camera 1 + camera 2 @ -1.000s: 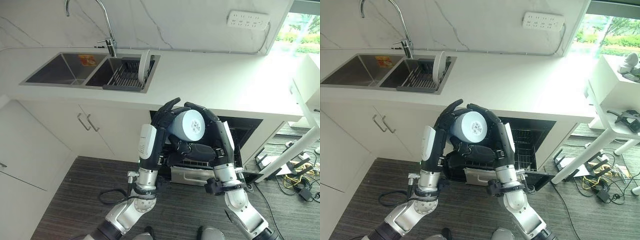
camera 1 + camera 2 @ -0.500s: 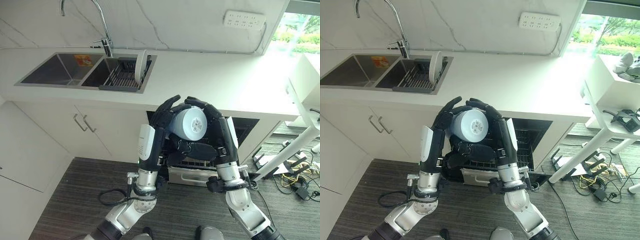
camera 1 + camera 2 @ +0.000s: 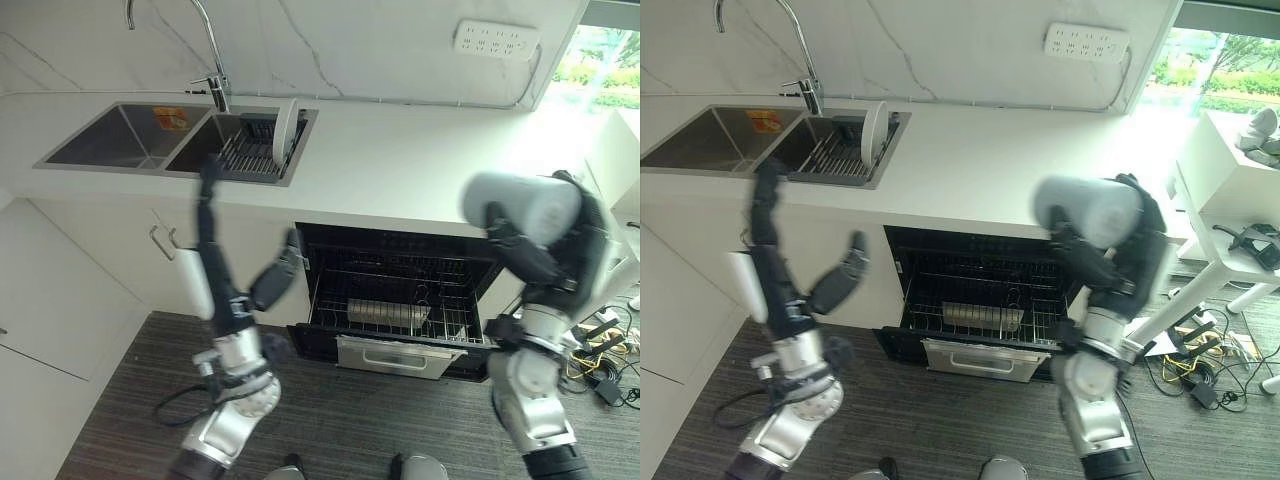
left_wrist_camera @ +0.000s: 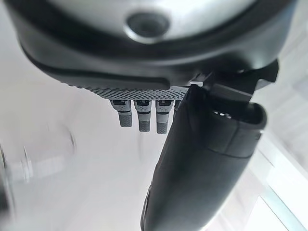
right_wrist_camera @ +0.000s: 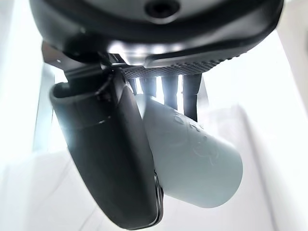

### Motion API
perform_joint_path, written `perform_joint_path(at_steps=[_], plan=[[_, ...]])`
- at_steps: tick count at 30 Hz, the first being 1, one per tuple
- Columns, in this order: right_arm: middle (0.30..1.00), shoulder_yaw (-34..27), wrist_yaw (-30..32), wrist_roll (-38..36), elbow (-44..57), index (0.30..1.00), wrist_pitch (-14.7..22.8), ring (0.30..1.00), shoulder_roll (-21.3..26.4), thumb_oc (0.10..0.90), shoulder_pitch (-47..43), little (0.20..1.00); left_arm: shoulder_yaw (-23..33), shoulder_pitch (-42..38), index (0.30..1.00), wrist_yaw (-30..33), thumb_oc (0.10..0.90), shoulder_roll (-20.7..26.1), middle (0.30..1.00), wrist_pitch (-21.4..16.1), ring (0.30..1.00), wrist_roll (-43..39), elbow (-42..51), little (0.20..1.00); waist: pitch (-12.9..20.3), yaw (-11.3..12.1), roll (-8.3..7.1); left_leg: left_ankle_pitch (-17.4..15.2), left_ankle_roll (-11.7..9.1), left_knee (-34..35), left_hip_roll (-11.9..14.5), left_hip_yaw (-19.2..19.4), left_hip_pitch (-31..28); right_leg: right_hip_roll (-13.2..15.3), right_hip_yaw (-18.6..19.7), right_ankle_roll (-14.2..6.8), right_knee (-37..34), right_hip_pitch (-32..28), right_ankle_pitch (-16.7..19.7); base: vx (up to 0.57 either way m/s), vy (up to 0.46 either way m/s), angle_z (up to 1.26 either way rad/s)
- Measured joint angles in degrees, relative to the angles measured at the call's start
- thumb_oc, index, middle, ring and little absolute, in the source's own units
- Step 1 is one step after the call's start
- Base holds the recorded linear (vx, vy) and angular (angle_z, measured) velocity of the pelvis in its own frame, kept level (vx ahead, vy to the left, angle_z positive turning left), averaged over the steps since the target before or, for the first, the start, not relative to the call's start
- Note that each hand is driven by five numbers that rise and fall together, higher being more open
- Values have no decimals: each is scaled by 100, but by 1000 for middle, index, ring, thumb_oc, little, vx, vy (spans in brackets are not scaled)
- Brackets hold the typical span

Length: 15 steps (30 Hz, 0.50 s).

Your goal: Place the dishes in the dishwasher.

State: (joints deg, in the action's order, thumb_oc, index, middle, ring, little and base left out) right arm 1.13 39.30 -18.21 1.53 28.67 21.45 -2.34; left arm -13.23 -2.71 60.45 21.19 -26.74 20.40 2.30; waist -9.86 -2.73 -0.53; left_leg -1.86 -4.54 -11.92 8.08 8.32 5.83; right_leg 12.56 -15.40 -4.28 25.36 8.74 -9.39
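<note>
right hand (image 3: 560, 240) grips a pale cup (image 3: 520, 205) at the right of the frame, above the open dishwasher (image 3: 400, 300); left hand (image 3: 215, 250), fingers straight and empty, rises at left centre. a plate (image 3: 286, 130) waits in the sink rack (image 3: 245, 155), upper left. held sideways, the cup could slip or strike the counter edge (image 3: 400, 215) going down.
</note>
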Motion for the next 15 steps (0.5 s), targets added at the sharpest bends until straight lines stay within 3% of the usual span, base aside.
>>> perform_joint_path(at_steps=[6,15], plan=[[300,647,-199,1,45,300,15,300,-48,400,55,300,-547,-4,900,-112,800,-16,900,-217,900,47,-1,900,19,-5,62,-1,3,-18,10,-7,0,12,1,-2,-7,-2,1,0,0,0],[300,755,-522,-123,49,300,10,300,-39,400,188,300,-502,4,900,-99,800,-20,900,-217,900,49,-1,900,39,71,108,15,2,-12,9,-36,6,16,-17,1,12,-3,0,-4,0,1]])
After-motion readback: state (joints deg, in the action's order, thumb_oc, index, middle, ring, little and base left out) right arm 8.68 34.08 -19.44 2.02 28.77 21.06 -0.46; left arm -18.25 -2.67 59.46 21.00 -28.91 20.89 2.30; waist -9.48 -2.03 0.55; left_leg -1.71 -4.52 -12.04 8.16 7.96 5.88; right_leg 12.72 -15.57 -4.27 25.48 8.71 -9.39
